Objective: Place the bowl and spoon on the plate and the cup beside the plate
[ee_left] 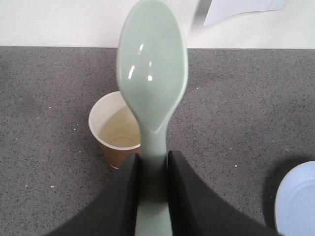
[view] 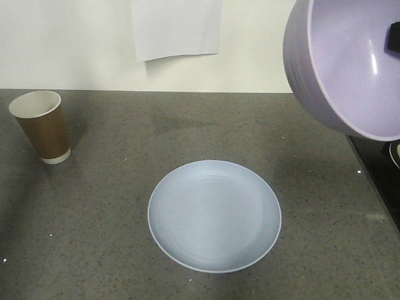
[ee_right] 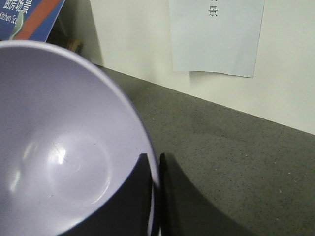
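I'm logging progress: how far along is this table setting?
Nothing is placed yet: the round pale blue plate lies bare. In hand: the right gripper pinches the rim of the lavender plastic bowl, tilted in the air; the left gripper clamps the mint-green plastic spoon. Left: set both on the plate, perhaps bring the brown paper cup, standing apart, closer.

The plate (view: pixel 214 215), pale blue and shallow with faint concentric rings, lies flat on the table (view: pixel 94 237), near the front middle. The cup (view: pixel 42 125), brown paper with a white rim, white inside and white base band, stands upright well to the plate's left, nearer the wall. The bowl (view: pixel 350 62), smooth lavender and deep, hangs tilted in the air above the table's right side, its rim pinched in the right jaws. The spoon (ee_left: pixel 152 64), pale mint green and glossy, is held clear of the table by its handle in the left jaws, with the cup showing behind it.
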Robot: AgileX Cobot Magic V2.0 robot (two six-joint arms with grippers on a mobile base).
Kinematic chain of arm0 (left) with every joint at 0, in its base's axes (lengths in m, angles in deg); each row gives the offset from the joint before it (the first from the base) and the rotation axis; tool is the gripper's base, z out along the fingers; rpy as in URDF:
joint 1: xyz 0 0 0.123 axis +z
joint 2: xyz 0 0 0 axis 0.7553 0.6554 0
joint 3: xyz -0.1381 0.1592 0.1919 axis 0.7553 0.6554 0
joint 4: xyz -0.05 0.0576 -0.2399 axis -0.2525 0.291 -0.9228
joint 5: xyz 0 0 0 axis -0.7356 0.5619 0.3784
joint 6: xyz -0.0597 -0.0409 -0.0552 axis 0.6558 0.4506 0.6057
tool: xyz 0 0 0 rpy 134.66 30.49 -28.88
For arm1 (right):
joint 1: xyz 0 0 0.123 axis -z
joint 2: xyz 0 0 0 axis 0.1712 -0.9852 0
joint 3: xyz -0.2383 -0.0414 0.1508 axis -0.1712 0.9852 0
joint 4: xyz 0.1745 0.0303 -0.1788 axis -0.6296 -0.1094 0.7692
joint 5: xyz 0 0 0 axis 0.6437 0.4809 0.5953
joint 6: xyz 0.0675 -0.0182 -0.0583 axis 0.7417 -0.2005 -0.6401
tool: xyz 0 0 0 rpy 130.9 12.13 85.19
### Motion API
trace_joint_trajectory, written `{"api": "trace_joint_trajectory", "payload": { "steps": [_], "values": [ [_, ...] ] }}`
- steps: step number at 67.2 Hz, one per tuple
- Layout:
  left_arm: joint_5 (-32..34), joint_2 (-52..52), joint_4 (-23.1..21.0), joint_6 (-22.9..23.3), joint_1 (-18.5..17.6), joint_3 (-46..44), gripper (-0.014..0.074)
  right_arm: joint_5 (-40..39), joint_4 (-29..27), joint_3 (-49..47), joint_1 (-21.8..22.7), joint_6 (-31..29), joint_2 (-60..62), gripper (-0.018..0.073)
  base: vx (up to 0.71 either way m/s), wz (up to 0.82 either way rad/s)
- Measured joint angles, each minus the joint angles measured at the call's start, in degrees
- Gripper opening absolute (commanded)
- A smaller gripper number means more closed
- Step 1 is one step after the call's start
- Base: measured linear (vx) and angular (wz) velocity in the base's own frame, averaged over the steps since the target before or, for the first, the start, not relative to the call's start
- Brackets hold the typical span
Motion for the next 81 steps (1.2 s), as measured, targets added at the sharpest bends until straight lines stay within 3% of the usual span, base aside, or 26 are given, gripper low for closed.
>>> {"api": "trace_joint_trajectory", "payload": {
  "steps": [81],
  "values": [
    [0.0,0.0,0.0,0.0,0.0,0.0,-0.0006,0.0,0.0,0.0,0.0,0.0,0.0,-0.0006,0.0,0.0]
  ]
}}
